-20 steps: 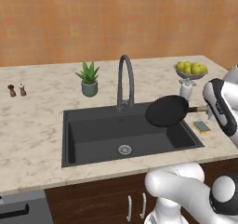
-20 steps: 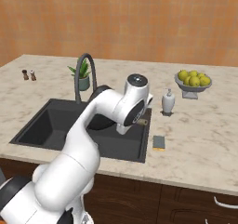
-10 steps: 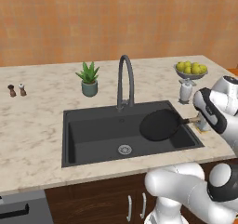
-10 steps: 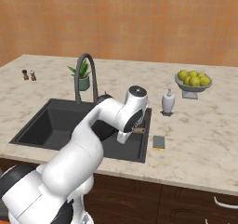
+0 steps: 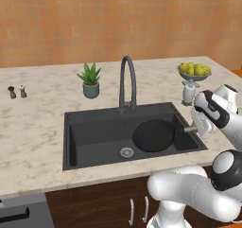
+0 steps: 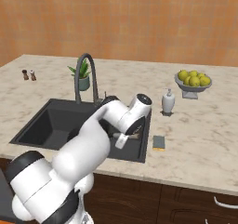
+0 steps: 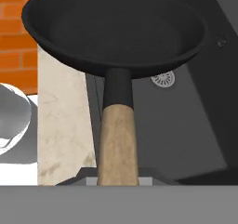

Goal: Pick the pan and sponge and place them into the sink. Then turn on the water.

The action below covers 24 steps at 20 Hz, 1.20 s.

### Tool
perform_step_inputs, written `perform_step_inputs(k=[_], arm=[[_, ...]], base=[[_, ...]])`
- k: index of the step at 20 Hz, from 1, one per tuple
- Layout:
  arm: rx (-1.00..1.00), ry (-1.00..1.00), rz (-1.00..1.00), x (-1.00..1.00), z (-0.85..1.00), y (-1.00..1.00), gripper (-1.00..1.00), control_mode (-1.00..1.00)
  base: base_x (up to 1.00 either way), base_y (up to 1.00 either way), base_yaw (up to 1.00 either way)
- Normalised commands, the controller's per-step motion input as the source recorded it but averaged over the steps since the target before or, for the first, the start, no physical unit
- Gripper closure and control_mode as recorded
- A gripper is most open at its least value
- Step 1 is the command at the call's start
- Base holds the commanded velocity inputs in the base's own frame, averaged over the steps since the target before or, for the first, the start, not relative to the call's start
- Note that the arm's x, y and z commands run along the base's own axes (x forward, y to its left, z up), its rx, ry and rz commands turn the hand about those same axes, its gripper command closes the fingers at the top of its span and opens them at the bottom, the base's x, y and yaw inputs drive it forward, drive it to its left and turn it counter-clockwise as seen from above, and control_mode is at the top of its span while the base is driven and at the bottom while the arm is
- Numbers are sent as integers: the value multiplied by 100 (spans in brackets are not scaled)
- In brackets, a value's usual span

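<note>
Marble worktop (image 5: 42,123) held a matte black sink (image 5: 94,139), over which the round black pan (image 5: 153,135) hung, the tool (image 5: 190,128) clenching its handle; the yellow sponge (image 6: 159,142) lay right, water unstarted.

The black pan (image 5: 153,135) with its tan-ended handle is held above the matte black sink (image 5: 94,137), straight ahead of the hand, while the yellow sponge (image 6: 159,142) lies on the counter beside it.

pan (image 7: 116,28): matt black bowl, tan wood-grain handle end
sink (image 5: 94,142): matt black, round metal drain
counter (image 5: 38,123): smooth speckled beige stone
faucet (image 5: 126,83): dark grey metal
</note>
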Motion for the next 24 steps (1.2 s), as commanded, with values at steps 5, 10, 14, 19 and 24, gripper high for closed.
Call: perform_step_inputs(k=[5,10,14,19,24], arm=[[1,15,-3,14,-23,48,100,-100],[0,2,-4,4,-40,32,100,-100],[0,0,-5,6,-48,38,100,-100],[0,-2,-6,33,-34,23,100,-100],[-1,0,-8,51,-31,2,100,-100]], base=[[0,0,0],[0,0,0],[0,0,0],[0,0,0],[0,0,0]])
